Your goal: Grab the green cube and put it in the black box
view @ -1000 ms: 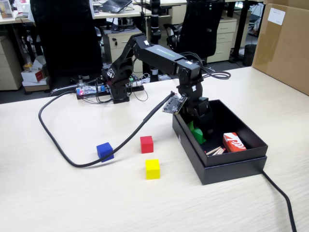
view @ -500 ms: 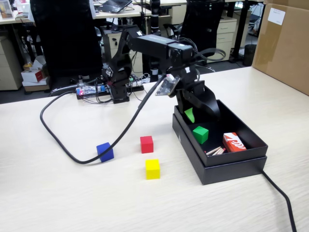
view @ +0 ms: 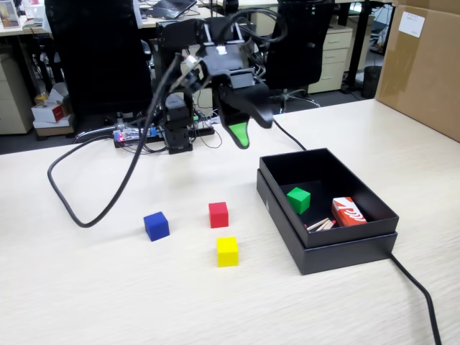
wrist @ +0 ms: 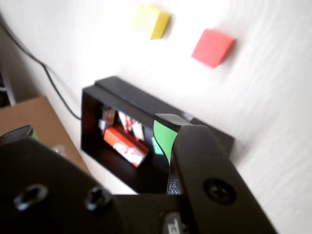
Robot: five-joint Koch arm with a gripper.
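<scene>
The green cube (view: 298, 200) lies inside the black box (view: 338, 253), near the box's left wall in the fixed view. In the wrist view only a small pale green patch of the cube (wrist: 156, 146) shows inside the box (wrist: 127, 93), beside a finger. My gripper (view: 251, 128) hangs in the air above the table, up and to the left of the box. Its green-tipped fingers (wrist: 165, 135) stand wide apart with nothing between them, so the gripper (wrist: 97, 134) is open.
A red cube (view: 218, 214), a blue cube (view: 156, 226) and a yellow cube (view: 227, 251) sit on the table left of the box. A red packet (view: 348, 211) and thin sticks (view: 321, 224) lie in the box. A brown carton (view: 420, 65) stands far right. Black cables (view: 108, 194) cross the table.
</scene>
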